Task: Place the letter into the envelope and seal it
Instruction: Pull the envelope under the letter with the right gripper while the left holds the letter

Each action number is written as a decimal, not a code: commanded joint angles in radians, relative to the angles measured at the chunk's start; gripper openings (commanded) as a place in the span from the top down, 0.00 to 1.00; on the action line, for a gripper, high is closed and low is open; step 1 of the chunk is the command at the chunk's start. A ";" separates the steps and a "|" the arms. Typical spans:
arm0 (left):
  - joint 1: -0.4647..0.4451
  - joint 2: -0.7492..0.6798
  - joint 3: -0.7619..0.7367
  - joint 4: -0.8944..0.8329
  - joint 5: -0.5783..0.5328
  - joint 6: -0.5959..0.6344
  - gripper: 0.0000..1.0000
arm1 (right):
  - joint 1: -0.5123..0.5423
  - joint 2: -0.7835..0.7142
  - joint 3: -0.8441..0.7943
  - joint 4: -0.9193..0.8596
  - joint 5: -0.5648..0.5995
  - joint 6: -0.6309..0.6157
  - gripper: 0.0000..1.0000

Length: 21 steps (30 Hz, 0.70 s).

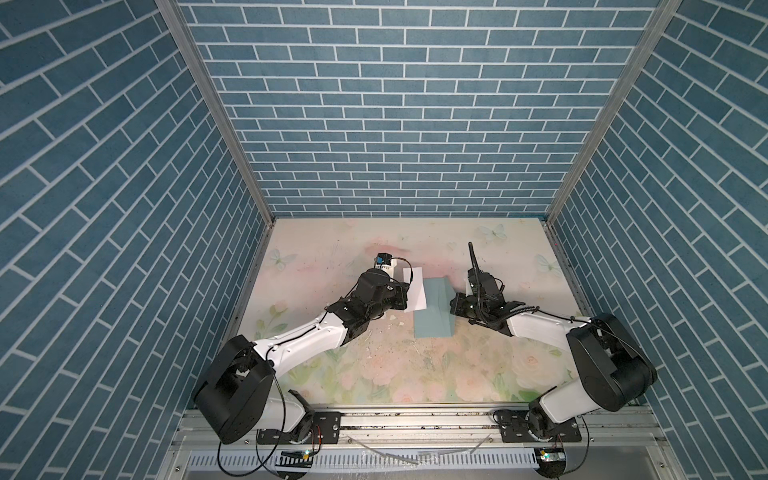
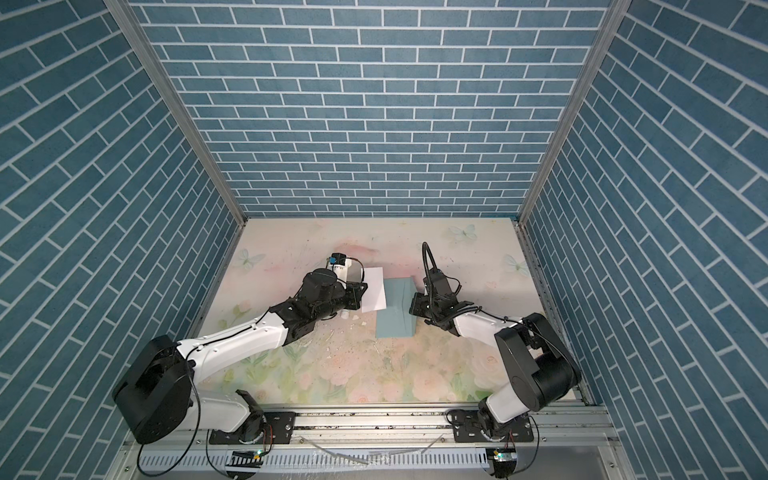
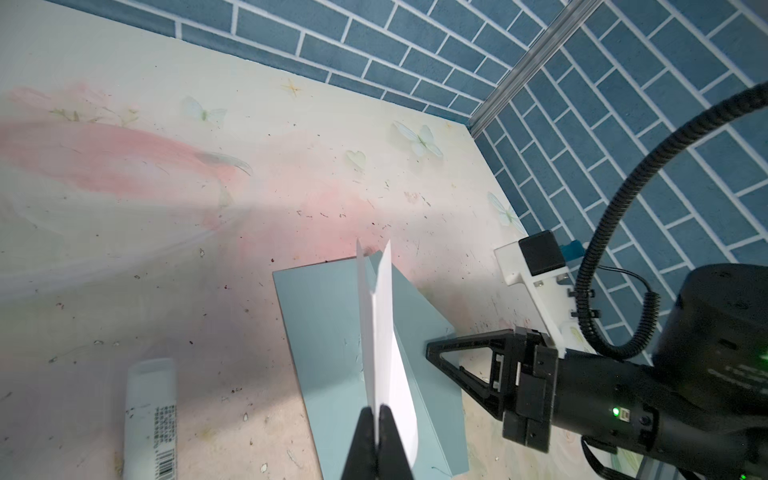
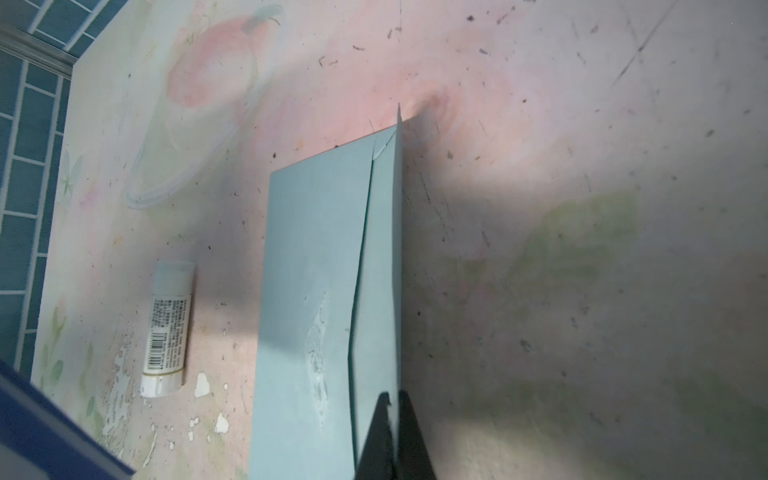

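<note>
One letter (image 1: 415, 291), a white folded sheet, is held up off the table, standing on edge just left of the envelope's far half in both top views (image 2: 374, 289). The left gripper (image 3: 377, 411) is clenched on its near-left edge, and in the left wrist view the sheet (image 3: 384, 353) runs out from the pinched fingers above the envelope.

One envelope (image 1: 432, 322), plain teal, lies flat near the middle of the table with its long sides running near to far (image 2: 392, 322). Its single flap (image 4: 382, 249), along the right long side, is lifted off the body. The right gripper (image 4: 392, 399) is closed on that flap's edge, reaching in from the right (image 1: 453, 305).

One white glue stick (image 4: 168, 328) lies on the table left of the envelope, apart from it, under the left arm; the left wrist view shows it too (image 3: 151, 415).

Two arms rise from the near rail, one on each side. The table (image 1: 374, 374) has a pale floral print, scuffed and flecked near the envelope. Three blue brick-patterned walls (image 1: 399, 124) close it in at left, far and right.
</note>
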 commanded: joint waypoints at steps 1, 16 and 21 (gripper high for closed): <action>-0.007 0.015 0.027 0.019 0.010 -0.005 1.00 | -0.014 0.025 -0.016 0.024 -0.045 0.027 0.97; -0.014 0.039 0.054 0.002 0.010 0.005 1.00 | -0.024 -0.157 0.115 -0.214 -0.059 -0.125 0.37; -0.013 0.020 0.037 -0.003 -0.027 0.009 1.00 | 0.008 -0.195 0.134 -0.170 -0.128 -0.059 0.40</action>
